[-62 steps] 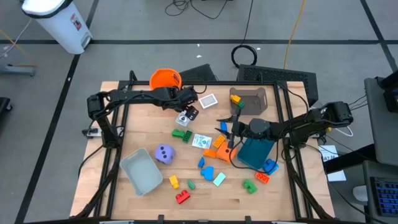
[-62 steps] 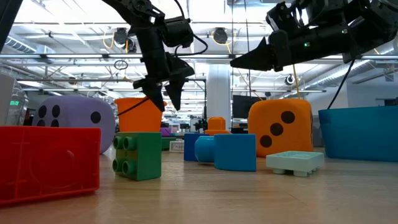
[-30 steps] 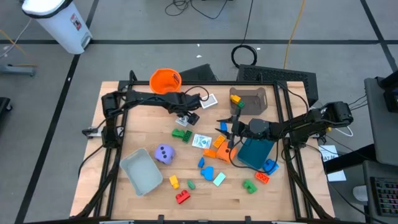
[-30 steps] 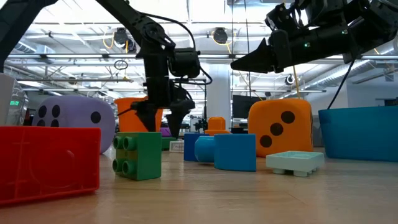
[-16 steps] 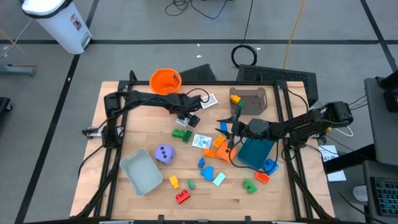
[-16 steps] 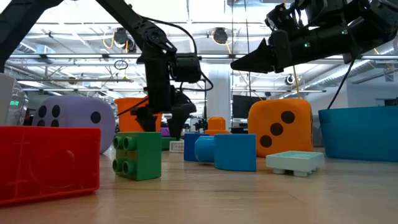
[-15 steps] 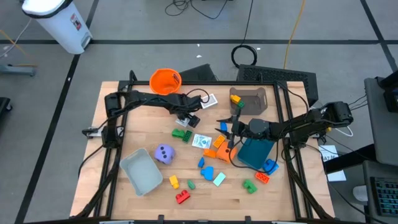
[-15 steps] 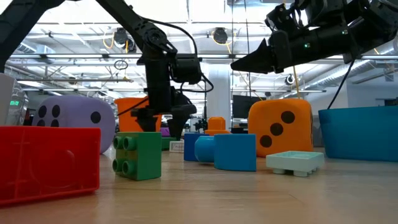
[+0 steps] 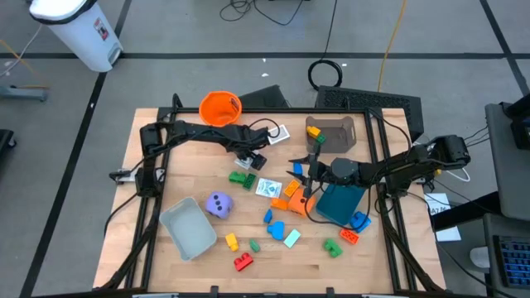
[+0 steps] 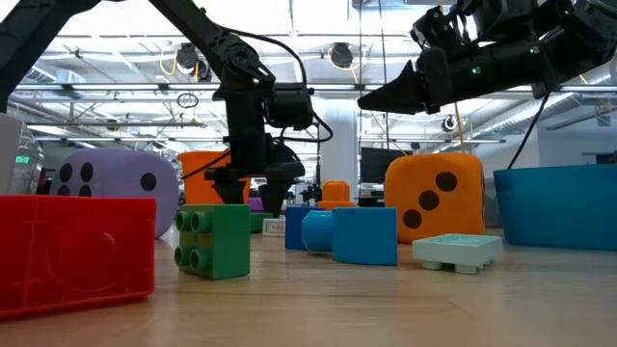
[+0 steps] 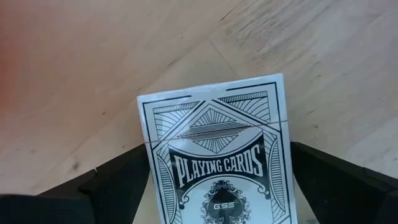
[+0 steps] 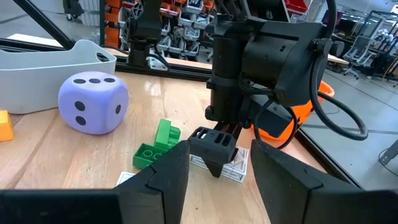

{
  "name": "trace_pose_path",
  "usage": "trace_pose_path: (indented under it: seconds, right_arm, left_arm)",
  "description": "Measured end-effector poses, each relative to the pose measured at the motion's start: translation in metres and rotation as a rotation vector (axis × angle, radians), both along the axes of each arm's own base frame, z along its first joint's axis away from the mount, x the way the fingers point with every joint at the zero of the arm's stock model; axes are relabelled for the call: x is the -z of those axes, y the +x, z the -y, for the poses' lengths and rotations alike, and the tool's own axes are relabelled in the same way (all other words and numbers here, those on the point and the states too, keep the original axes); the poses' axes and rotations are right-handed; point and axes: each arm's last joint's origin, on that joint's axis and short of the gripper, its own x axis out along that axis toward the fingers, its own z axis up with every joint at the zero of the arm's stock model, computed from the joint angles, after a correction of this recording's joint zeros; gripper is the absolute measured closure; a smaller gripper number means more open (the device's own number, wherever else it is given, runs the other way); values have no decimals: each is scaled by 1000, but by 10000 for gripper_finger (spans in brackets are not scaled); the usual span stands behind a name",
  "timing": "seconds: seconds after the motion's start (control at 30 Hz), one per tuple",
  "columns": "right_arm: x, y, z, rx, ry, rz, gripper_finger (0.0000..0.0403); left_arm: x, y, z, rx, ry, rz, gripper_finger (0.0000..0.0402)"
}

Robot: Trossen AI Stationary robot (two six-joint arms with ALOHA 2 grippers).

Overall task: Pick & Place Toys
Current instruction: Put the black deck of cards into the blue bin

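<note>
- A white card box [image 11: 219,155] printed "PLAYING CARDS" is lying flat on the pale wooden worktop [image 11: 93,74].
- The left gripper [image 11: 217,186] is standing over it with its jaws spread wide, one dark finger [image 11: 115,180] showing on each side of the box.

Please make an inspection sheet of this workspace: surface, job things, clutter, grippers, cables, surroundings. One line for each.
Surface: wooden table, many toys scattered.
Job's things: playing card box flat on table between left fingers; purple die; orange die; green block; red block.
Clutter: orange bucket, grey bin, teal bin.
Grippers: left gripper open, down around card box; right gripper raised, empty, part open.
Cables: black coil on floor.
Surroundings: white bin; no person seen.
</note>
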Motion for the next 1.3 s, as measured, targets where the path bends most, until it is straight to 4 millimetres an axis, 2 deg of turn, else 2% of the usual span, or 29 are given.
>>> trace_pose_path:
  seconds: [0.3, 0.57, 0.73, 0.9, 1.0, 1.13, 1.3]
  right_arm:
    - [0, 0, 0, 0, 0, 0, 238]
    - [0, 0, 0, 0, 0, 0, 238]
    - [0, 0, 0, 0, 0, 0, 238]
    - [0, 0, 0, 0, 0, -1, 238]
    - [0, 0, 0, 0, 0, -1, 238]
    - [0, 0, 0, 0, 0, -1, 238]
    - [0, 0, 0, 1, 0, -3, 238]
  left_arm:
    - [0, 1, 0, -20, 24, 2, 21]
    - [0, 3, 0, -1, 13, 22, 87]
    - [0, 3, 0, 40, 22, 20, 87]
    - [0, 4, 0, 111, 34, 11, 51]
    - [-2, 2, 1, 142, 29, -2, 51]
    - [-13, -1, 4, 167, -8, 24, 87]
    - [-41, -3, 15, 234, -16, 114, 89]
